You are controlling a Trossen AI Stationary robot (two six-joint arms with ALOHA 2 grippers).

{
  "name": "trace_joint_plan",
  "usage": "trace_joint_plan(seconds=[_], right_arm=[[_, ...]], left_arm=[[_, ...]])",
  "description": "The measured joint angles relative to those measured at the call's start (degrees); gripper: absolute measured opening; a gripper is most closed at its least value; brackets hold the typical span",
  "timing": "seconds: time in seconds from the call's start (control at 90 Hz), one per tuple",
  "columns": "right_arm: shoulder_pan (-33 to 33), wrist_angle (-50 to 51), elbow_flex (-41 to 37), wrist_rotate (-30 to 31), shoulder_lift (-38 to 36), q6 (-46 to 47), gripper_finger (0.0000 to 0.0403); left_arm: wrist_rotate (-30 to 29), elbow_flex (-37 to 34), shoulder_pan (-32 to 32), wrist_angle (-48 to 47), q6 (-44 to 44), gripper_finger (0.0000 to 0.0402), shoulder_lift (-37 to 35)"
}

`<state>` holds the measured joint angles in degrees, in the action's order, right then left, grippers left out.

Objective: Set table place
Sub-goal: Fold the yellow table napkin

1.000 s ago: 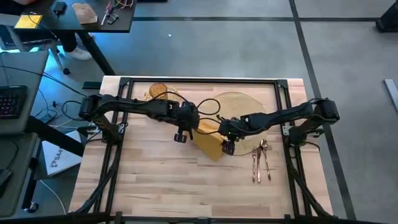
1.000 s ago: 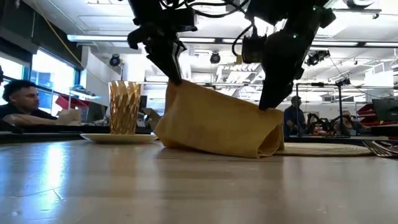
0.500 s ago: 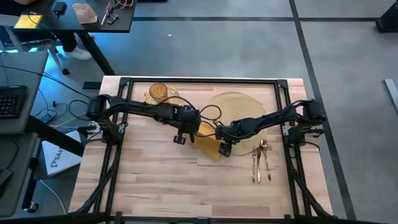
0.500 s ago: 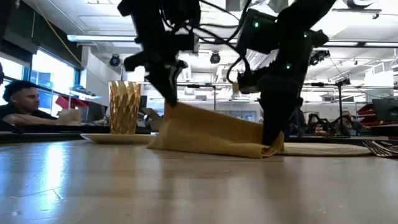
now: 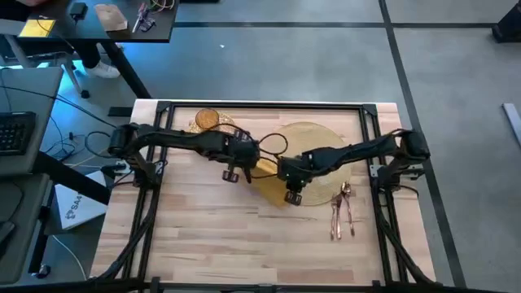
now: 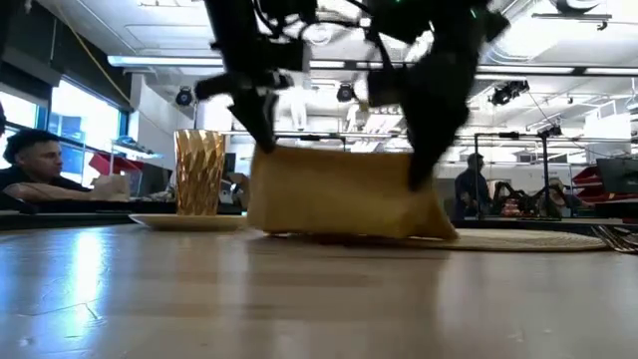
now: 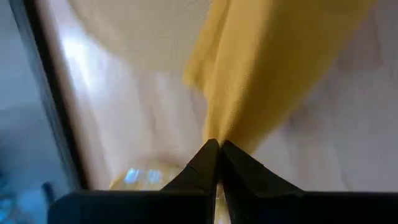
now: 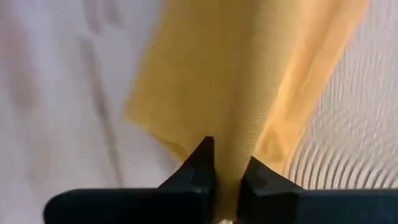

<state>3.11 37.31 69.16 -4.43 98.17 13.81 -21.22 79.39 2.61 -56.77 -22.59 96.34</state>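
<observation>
Holding the yellow napkin (image 6: 344, 194) by its top edge, both grippers work as a pair above the middle of the table (image 5: 203, 236); the left gripper (image 5: 236, 173) has its jaws pinched tight on 1 upper corner, the right gripper (image 5: 291, 195) is clamped on the other, with cloth squeezed between its fingertips in its wrist view; the napkin hangs as a flat sheet between them, its lower edge at or just off the tabletop, partly over the woven placemat (image 5: 321, 138); 2 grips keep it spread, I'd judge, so it can be laid smooth; the amber glass (image 6: 199, 172) stands on the pale plate (image 6: 189, 221) off to the left arm's side; the cutlery (image 5: 342, 213) lies just beside the placemat, nearer the right arm.
</observation>
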Motion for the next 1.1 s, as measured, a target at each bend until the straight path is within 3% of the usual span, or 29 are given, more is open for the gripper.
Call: trace_joint_plan(seconds=[0.156, 0.367, 0.456, 0.544, 0.678, 0.733, 0.789, 0.911, 1.011, 1.1], right_arm=[[-2.67, -0.16, 4.96, 4.73, 0.13, -5.78, 0.0002], [-6.04, 4.33, 9.07, 12.93, 0.20, -7.13, 0.0001], [-6.28, 4.18, 9.97, 11.15, 0.20, -10.21, 0.0000], [-6.52, 3.49, 10.41, 1.55, 0.22, -13.81, 0.0000], [-5.80, 1.78, 9.80, -14.22, 0.22, -17.66, 0.0000], [-5.37, -1.02, 8.64, -15.91, 0.22, -19.55, 0.0000], [-5.10, -3.69, 7.56, -13.89, 0.35, -20.48, 0.0000], [-5.59, -9.89, 7.23, -0.91, 2.46, -22.02, 0.0000], [-5.56, -14.84, 7.54, 13.71, 4.63, -24.22, 0.0000], [-4.89, -16.76, 8.02, 21.19, 6.11, -25.21, 0.0000]], left_arm=[[-1.50, 0.03, 0.69, -7.50, 1.50, 0.0000, -4.49], [-3.61, -0.01, 1.57, -8.92, 8.47, 0.0000, -8.64], [-3.79, -0.01, 1.55, -9.62, 10.76, 0.0000, -9.74], [2.98, -0.01, 1.20, -13.23, 12.53, 0.0000, -10.59], [23.87, -1.43, -0.01, -16.59, 16.26, 0.0000, -12.04], [30.86, -3.12, -0.94, -16.52, 16.58, 0.0000, -12.51], [33.10, -5.14, -2.03, -16.33, 17.17, 0.0000, -13.01], [25.14, -9.34, -3.67, -17.34, 22.46, 0.0000, -14.09], [9.06, -11.46, -4.89, -18.97, 31.76, 0.0000, -15.09], [-3.00, -13.40, -6.97, -18.78, 41.29, 0.0000, -16.15]])
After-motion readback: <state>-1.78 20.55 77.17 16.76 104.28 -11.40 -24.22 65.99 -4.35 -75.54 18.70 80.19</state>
